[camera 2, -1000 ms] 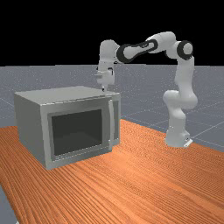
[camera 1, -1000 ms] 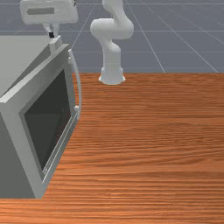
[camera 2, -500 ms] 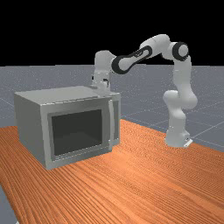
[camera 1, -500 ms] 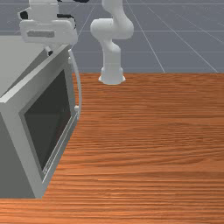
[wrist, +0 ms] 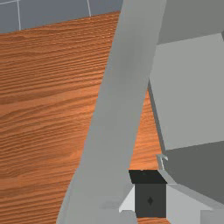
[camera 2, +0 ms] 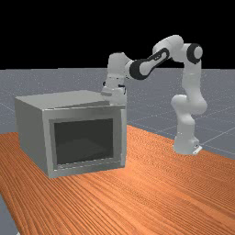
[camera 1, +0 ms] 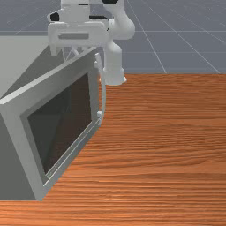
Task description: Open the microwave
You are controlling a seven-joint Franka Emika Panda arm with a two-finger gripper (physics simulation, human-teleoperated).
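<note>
The gripper (camera 1: 78, 36) is low over the free end of the microwave door (camera 1: 93, 84), its lower part partly hidden by the door's top edge. In the far view the gripper (camera 2: 114, 95) stands at the door's upper right corner. The door is partly open, its bowed handle (camera 1: 104, 88) on the outer face. The microwave's grey body (camera 2: 32, 133) stands behind it. In the wrist view the gripper (wrist: 150, 192) is beside the door's top edge (wrist: 118, 87), on the side towards the body (wrist: 188, 92).
The orange-brown table (camera 1: 163, 145) stretches to the front view's right of the door; a strip of it shows between door and body in the wrist view. The arm's base (camera 2: 186, 142) stands on the far view's right.
The door has swung outward, its handle end moving to the front view's right. My hand came down first, then moved the same way with the door.
</note>
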